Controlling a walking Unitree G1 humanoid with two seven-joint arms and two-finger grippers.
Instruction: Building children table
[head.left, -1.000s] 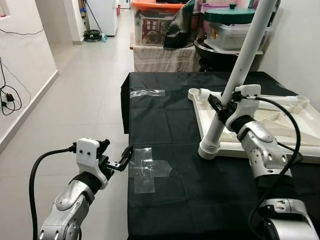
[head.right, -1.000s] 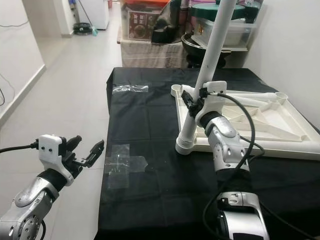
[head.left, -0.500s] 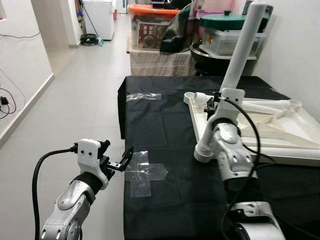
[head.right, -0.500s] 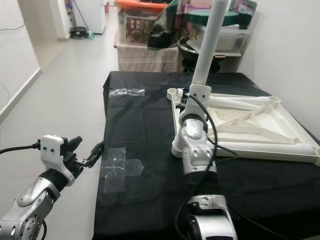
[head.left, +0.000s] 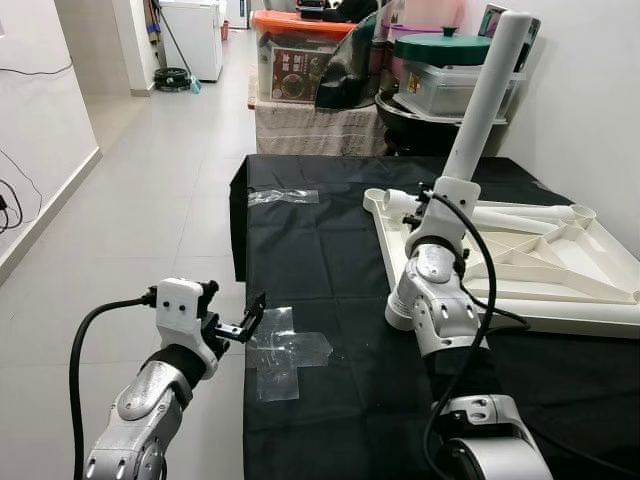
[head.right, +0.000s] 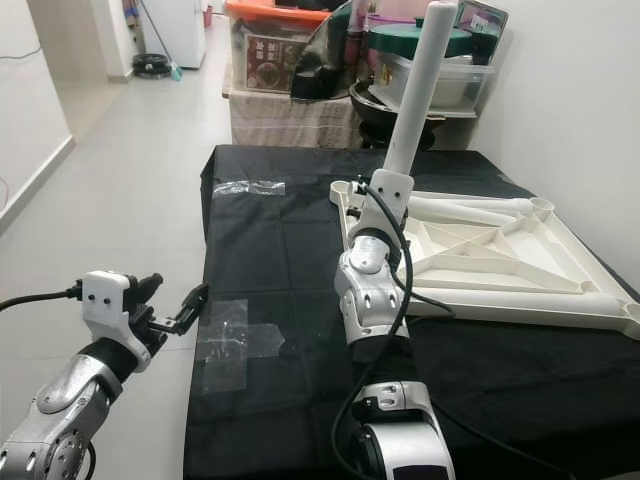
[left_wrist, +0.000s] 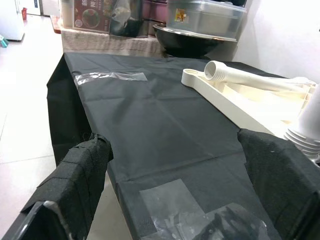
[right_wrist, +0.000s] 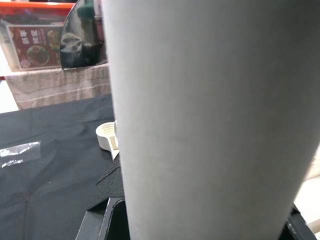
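Note:
An upturned white plastic table top (head.left: 560, 290) lies on the black-covered table (head.left: 330, 250). A white leg tube (head.left: 487, 90) rises from its near left corner, leaning to the right. My right gripper (head.left: 430, 203) is shut on this leg low down, and the tube (right_wrist: 210, 125) is close in front of the wrist camera. A second white leg (left_wrist: 245, 77) lies along the top's far side. My left gripper (head.left: 247, 316) hangs open just off the table's left edge, its black fingers (left_wrist: 75, 175) spread wide with nothing between them.
Two patches of clear tape (head.left: 285, 350) (head.left: 283, 196) stick to the cloth. Behind the table stand storage boxes (head.left: 300, 60) and lidded pots (head.left: 445, 50). A white wall runs along the right. Tiled floor (head.left: 150, 200) stretches to the left.
My right forearm has swung from the right of the leg round to its near side, still gripping it. The view has shifted slightly. The left gripper stays as it was.

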